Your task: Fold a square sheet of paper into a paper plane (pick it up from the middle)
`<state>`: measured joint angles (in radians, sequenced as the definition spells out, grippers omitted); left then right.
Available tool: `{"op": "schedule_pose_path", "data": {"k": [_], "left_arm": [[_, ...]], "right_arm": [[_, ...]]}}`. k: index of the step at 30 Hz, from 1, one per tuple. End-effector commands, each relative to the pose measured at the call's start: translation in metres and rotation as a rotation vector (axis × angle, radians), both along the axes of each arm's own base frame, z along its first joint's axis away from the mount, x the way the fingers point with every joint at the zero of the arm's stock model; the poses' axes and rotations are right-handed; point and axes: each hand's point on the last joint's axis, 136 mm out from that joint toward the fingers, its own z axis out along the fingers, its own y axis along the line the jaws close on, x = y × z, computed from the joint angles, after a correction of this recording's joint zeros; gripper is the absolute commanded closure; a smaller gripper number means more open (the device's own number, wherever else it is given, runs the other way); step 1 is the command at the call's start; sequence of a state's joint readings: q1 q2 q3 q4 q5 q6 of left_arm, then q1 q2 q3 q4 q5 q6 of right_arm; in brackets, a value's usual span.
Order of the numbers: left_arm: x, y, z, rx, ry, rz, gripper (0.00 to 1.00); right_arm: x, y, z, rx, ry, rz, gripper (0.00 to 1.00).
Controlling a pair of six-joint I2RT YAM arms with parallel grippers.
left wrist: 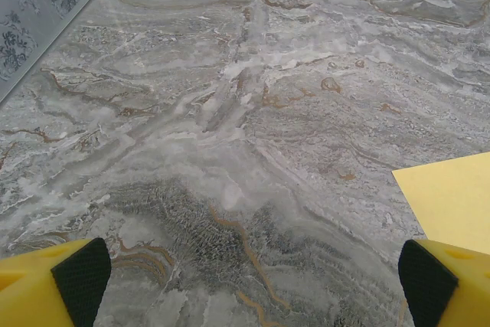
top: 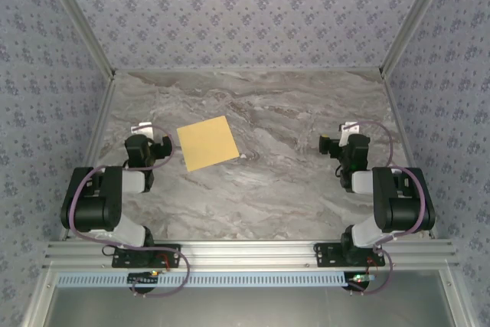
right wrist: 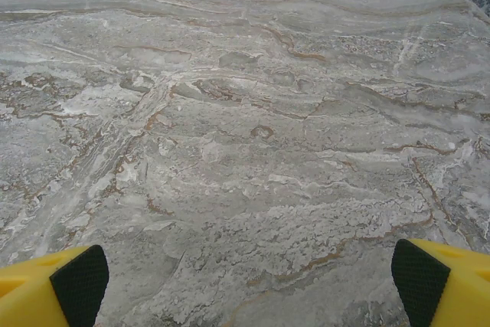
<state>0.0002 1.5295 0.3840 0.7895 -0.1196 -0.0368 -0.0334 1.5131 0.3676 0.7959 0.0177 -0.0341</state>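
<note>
Top external, paper just beside left jaws

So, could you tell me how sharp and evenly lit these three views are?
Top view: soft, even light; the paper casts almost no shadow. Left wrist: table sharp nearby, softer far off, no glare. Right wrist: the same.
</note>
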Motion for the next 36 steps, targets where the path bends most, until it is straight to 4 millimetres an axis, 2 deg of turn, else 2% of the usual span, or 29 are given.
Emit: {"op": "schedule_pose_path", "data": {"k": [1,23,25,30,33,36], "left_arm": [[0.01,0.0,0.016,-0.003,-0.053,-0.004,0.01],[0.01,0.0,0.015,-0.003,-0.053,-0.004,0.01],[0.01,0.001,0.016,-0.001,-0.053,0.003,0.01],[0.001,0.018,0.04,-0.006,-0.053,0.113,0.01],[-0.014,0.024,0.056,-0.076,-0.024,0.191,0.01],[-0.025,0.022,0.072,-0.214,0.007,0.253,0.01]], "right_arm": [[0.007,-0.001,0.006,0.015,-0.016,-0.004,0.0],[0.007,0.0,0.007,0.017,-0.022,0.003,0.0],[0.008,0.003,0.015,0.008,-0.019,0.021,0.0],[0.0,0.01,0.057,-0.007,0.002,0.006,0.0],[-0.009,0.027,0.081,0.014,0.051,0.009,0.0],[-0.019,0.049,0.094,0.117,0.131,-0.035,0.0]]}}
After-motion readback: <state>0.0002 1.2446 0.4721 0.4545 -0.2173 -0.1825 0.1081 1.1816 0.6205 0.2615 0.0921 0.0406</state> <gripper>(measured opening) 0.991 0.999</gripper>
